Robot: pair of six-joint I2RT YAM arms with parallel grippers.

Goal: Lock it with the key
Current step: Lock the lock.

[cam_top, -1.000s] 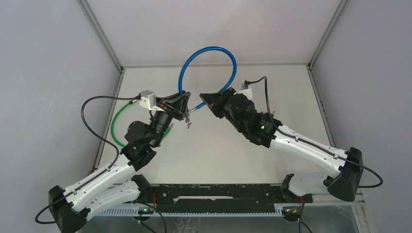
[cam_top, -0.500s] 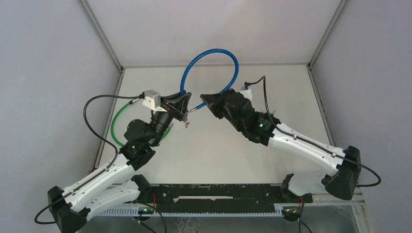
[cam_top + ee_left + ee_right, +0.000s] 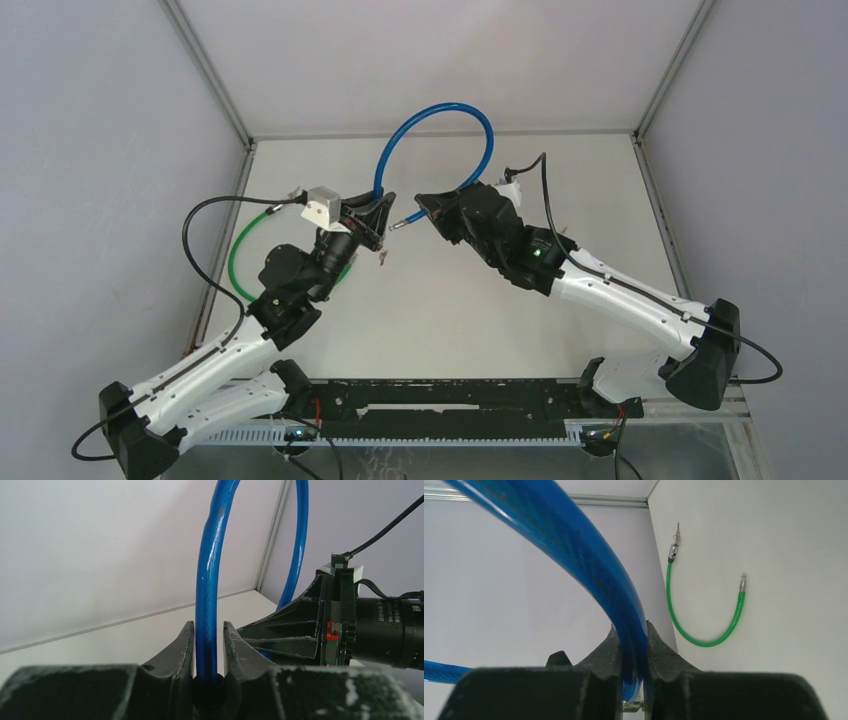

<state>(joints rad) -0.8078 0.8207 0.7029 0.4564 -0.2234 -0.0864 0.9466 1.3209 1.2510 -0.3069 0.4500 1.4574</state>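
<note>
Blue cable lock (image 3: 207, 580) arches between left claw (image 3: 207, 630) and right claw (image 3: 630, 630), both clamped on it; only the right wrist view shows the green cable (image 3: 669, 585) whole.

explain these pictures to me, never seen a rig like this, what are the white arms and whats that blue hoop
You see a robot's left arm and right arm, bolted at the near edge of a white table. The wide picture comes from a fixed camera above and behind them; the other two come from a camera on each wrist. The blue cable, apparently a cable lock, arches in the air between the arms. The left fingers are shut on one end, the right fingers on the other, near its bare metal tip. A green cable lies loose on the table by the left arm.
</note>
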